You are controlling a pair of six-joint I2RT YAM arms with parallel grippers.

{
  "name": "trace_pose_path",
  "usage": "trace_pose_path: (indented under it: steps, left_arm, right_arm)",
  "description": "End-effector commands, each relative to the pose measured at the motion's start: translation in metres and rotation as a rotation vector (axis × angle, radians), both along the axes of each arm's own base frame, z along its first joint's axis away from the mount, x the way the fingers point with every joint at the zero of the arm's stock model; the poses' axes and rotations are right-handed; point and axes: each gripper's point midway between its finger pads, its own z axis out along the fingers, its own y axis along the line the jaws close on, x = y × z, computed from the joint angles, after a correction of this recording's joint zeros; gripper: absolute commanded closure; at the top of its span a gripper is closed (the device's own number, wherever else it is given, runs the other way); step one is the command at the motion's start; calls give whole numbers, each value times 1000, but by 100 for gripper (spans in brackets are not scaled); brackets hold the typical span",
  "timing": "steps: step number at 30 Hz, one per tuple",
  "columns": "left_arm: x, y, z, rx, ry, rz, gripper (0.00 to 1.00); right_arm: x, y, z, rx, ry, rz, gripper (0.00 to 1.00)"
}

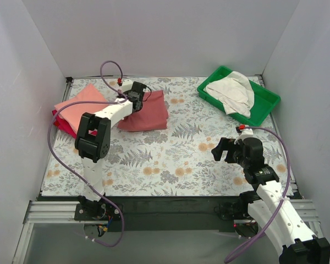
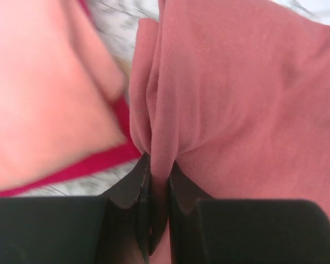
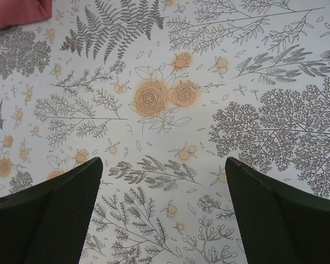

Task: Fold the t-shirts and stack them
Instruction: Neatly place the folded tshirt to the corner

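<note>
A cloth [image 1: 176,157] printed with grey ferns and orange roses covers the table. A green plastic tray [image 1: 265,99] sits at the cloth's far right corner. White walls [image 1: 170,33] enclose the cloth on three sides, and a metal rail [image 1: 49,212] runs along its near edge.

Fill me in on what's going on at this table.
The left gripper has its fingers shut on a fold of the brick-red shirt, beside the salmon-pink shirt lying on the crimson one. The right gripper hangs open over bare tablecloth. The cream-white shirt sits crumpled in the green tray.
</note>
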Motion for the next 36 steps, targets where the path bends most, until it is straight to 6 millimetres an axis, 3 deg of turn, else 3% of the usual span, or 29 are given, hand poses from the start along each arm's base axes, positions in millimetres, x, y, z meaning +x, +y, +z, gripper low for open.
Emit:
trace_pose_path:
  steps: [1, 10, 16, 29, 36]
  left_arm:
    - [15, 42, 69, 104, -135, 69, 100]
    - [32, 99, 130, 126, -228, 111, 100]
    - [39, 118, 172, 146, -285, 111, 100]
    - [20, 147, 230, 125, -375, 195, 100]
    - [20, 142, 261, 79, -436, 166, 100]
  right_arm:
    - [4, 1, 6, -2, -35, 8, 2]
    - [4, 2, 4, 0, -29, 16, 2]
    - [4, 2, 3, -1, -27, 16, 2]
    - [4, 4, 3, 4, -24, 27, 2]
    - [2, 6, 3, 9, -26, 40, 2]
